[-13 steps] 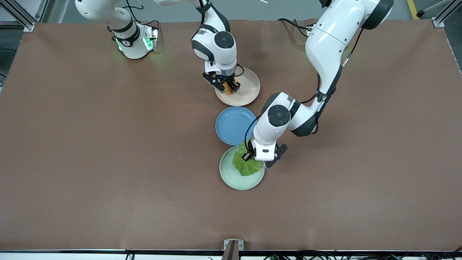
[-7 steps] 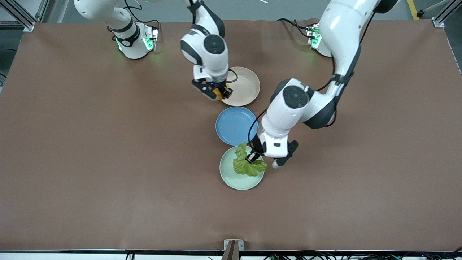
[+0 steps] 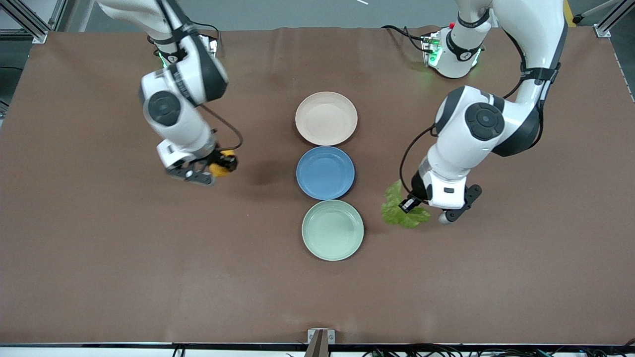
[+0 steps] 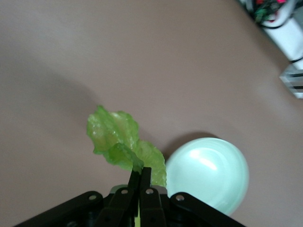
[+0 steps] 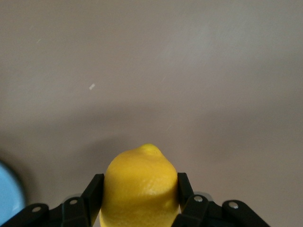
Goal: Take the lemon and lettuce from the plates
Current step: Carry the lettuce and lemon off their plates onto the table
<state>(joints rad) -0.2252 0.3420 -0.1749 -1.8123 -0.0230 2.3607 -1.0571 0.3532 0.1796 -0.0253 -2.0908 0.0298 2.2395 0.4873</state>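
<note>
My right gripper [image 3: 218, 166] is shut on the orange-yellow lemon [image 3: 222, 164] and holds it over bare table toward the right arm's end, away from the plates; the lemon fills the jaws in the right wrist view [image 5: 141, 187]. My left gripper [image 3: 411, 204] is shut on the crinkled green lettuce [image 3: 401, 210], held over bare table beside the mint green plate [image 3: 332, 230], toward the left arm's end. The leaf [image 4: 120, 142] hangs from the closed fingertips [image 4: 140, 174], with the green plate [image 4: 210, 172] beside it. The beige-pink plate [image 3: 326, 118] holds nothing.
A blue plate [image 3: 325, 172] lies between the beige-pink and mint green plates, in one row down the table's middle; its edge shows in the right wrist view [image 5: 7, 191]. The arm bases [image 3: 449, 52] stand along the back edge. Brown table surface spreads to both ends.
My right gripper has carried the lemon off the beige-pink plate toward the right arm's end. My left gripper has lifted the lettuce off the green plate and moved it toward the left arm's end.
</note>
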